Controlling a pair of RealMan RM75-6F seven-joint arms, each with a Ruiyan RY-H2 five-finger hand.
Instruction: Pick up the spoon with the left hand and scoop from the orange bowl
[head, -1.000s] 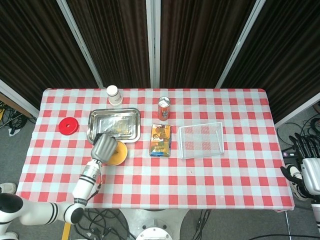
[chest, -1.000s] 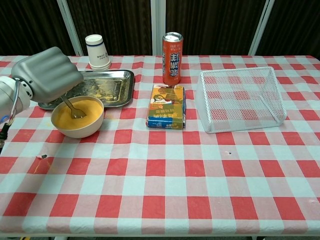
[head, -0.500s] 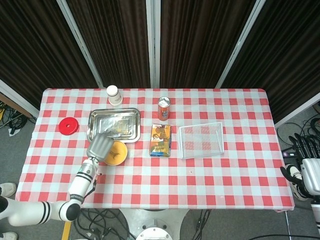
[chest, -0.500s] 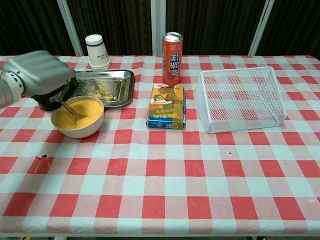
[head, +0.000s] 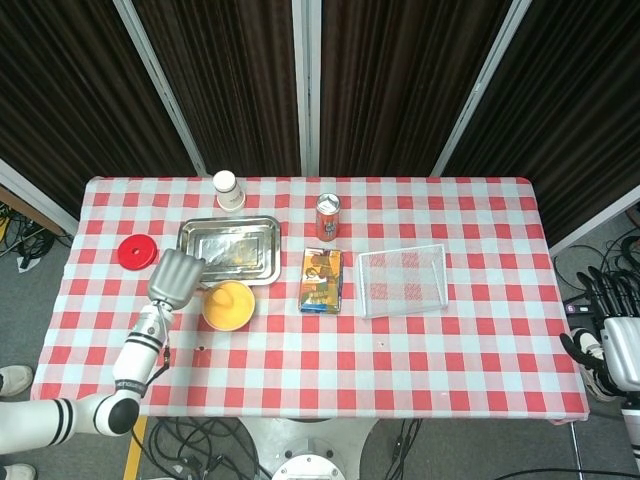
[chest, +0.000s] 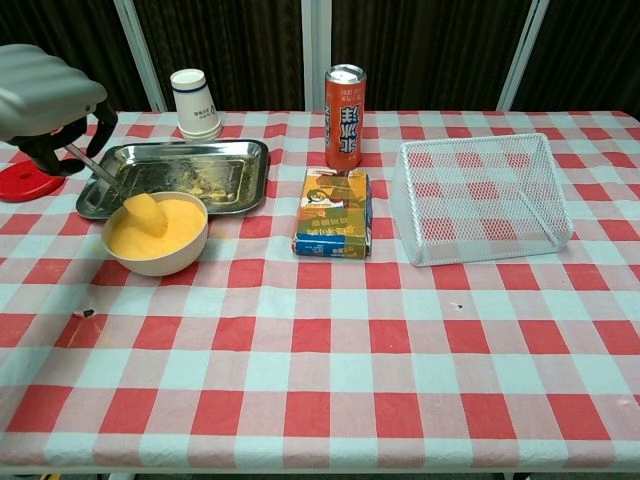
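The orange bowl (chest: 156, 235) (head: 228, 305) stands in front of the steel tray, filled with orange stuff. My left hand (chest: 42, 100) (head: 175, 278) hovers up and to the left of it, gripping the spoon (chest: 118, 190) by the handle. The spoon slants down to the bowl, its tip coated with a lump of orange just above the filling. My right hand (head: 618, 345) hangs beyond the table's right edge in the head view; how its fingers lie is unclear.
A steel tray (chest: 215, 163) lies behind the bowl, a paper cup (chest: 195, 103) behind that. A red lid (chest: 25, 185) is at the far left. A soda can (chest: 343, 103), a snack box (chest: 335, 213) and a wire basket (chest: 480, 197) fill the middle and right.
My left hand has moved left and up from over the bowl, drawing the spoon out. The spoon's tip now carries a lump of orange above the filling.
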